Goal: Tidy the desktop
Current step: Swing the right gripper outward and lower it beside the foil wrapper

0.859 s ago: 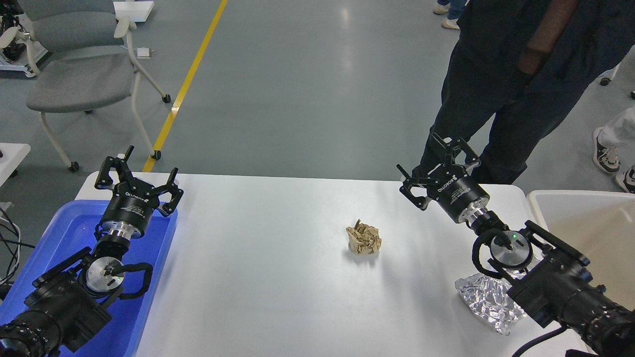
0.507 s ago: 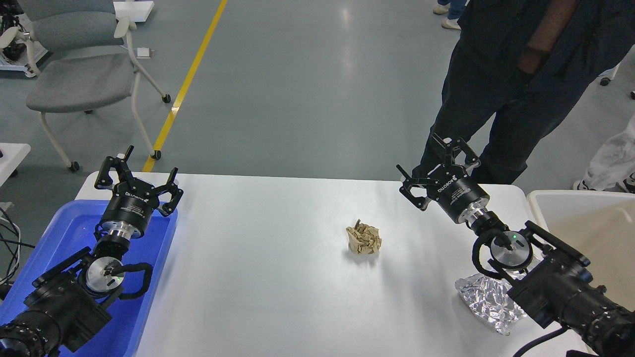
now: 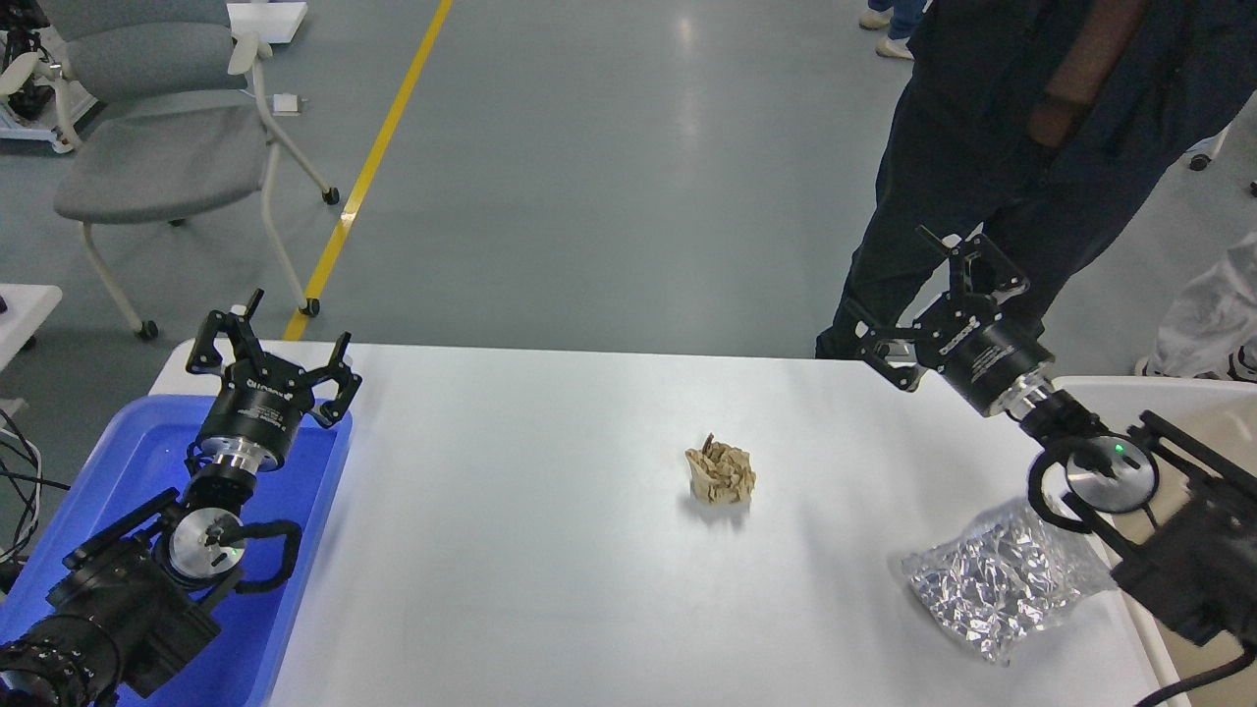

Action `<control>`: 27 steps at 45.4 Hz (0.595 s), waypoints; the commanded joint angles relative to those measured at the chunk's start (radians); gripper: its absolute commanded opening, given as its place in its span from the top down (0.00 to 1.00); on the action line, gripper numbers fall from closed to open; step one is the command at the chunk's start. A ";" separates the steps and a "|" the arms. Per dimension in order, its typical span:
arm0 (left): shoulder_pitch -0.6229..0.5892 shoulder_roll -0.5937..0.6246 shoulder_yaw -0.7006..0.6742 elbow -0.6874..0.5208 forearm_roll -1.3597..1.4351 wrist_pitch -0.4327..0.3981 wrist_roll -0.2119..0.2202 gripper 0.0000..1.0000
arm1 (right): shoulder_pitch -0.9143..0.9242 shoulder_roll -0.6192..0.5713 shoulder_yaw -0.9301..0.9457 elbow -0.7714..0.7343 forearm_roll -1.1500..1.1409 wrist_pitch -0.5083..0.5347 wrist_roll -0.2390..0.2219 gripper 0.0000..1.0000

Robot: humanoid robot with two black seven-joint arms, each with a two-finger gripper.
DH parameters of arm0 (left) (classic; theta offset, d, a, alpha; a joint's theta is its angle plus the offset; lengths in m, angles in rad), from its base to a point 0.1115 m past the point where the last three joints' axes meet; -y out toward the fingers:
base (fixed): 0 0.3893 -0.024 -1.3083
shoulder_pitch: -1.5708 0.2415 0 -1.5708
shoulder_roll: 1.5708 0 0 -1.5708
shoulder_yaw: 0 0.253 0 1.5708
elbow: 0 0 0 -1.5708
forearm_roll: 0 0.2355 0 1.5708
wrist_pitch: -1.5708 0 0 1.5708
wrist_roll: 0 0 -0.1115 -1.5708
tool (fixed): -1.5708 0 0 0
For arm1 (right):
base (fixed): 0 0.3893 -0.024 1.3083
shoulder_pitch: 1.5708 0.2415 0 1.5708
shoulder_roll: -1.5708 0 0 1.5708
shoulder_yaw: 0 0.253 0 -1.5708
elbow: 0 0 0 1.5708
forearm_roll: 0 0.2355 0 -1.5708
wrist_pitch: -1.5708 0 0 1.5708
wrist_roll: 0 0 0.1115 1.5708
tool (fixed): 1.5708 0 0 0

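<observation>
The white desktop (image 3: 550,550) fills the lower middle of the head view. A crumpled brown paper ball (image 3: 720,473) lies near its centre. A crinkled silver foil bag (image 3: 1002,579) lies at the front right. My right gripper (image 3: 935,306) is open and empty, raised above the far right edge of the desktop, well right of the paper ball and behind the foil bag. My left gripper (image 3: 267,346) is open and empty above the far end of the blue tray (image 3: 128,462), at the left.
A beige white-rimmed bin (image 3: 1159,412) stands at the right of the desktop, partly behind my right arm. A person in dark clothes (image 3: 992,147) stands just beyond the far right edge. A grey chair (image 3: 157,147) stands at the back left on the floor.
</observation>
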 commanded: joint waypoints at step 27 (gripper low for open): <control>-0.002 0.000 -0.001 0.000 0.000 0.000 0.000 0.00 | -0.049 -0.457 0.007 0.441 -0.997 0.002 0.009 0.00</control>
